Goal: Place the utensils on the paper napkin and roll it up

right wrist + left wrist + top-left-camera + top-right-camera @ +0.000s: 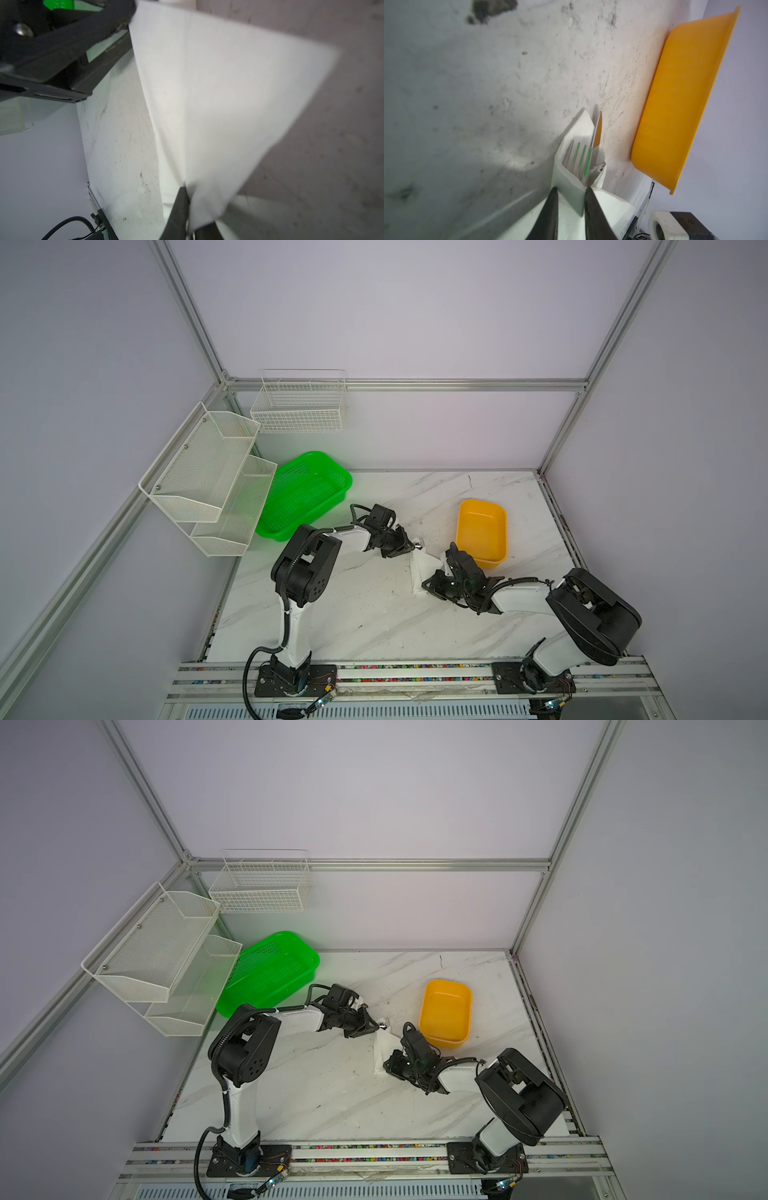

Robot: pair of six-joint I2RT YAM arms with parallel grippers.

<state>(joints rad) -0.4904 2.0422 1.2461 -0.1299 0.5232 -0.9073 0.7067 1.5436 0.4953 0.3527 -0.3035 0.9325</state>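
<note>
Beside the yellow tub [482, 515] on the desk [353, 614], paper napkin [571, 188] lies half-rolled round the utensils [595, 134], fork [576, 160] tines poking out; left fingers [550, 214] pinch narrow on that end, right fingers [178, 207] clamp the loose flap, likely to keep the wrap taut for rolling.

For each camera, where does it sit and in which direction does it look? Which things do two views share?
Both top views: high over the robot's bases, looking down and forward at the table; both arms show whole, left claw and right claw on the napkin.
Left wrist: on the left arm, looking along its fingers at the fork wrapped in napkin.
Right wrist: on the right arm, looking past both fingers across the napkin.
Shared: the tub shows in top views and left wrist.
</note>
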